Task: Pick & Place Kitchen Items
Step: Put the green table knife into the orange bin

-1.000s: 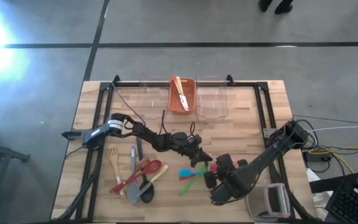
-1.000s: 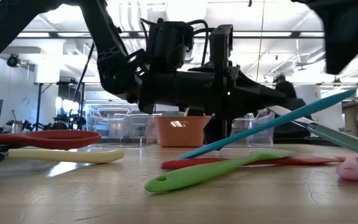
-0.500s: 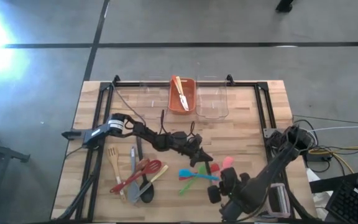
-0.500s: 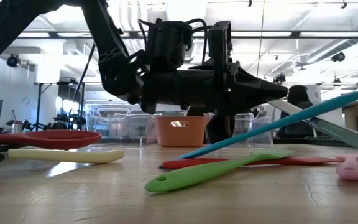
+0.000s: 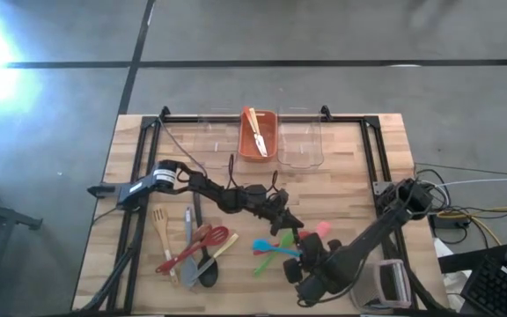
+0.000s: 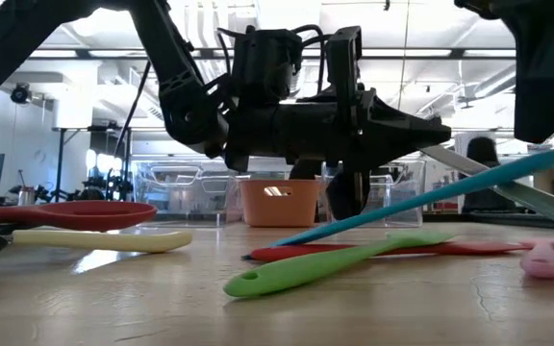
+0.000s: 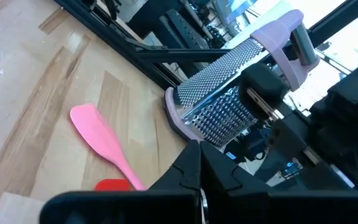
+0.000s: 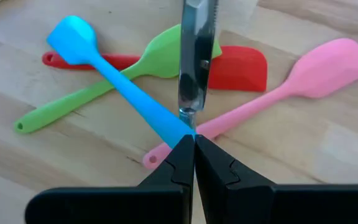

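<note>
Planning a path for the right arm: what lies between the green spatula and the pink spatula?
In the right wrist view, between the green spatula and the pink spatula lie the blue spatula, crossing both, and the red spatula beneath.

Small blue (image 8: 114,74), green (image 8: 117,78), red (image 8: 238,67) and pink (image 8: 303,78) spatulas lie crossed, the blue one tilted up; big spoons and spatulas (image 5: 192,251) cluster at nine o'clock of them.
</note>
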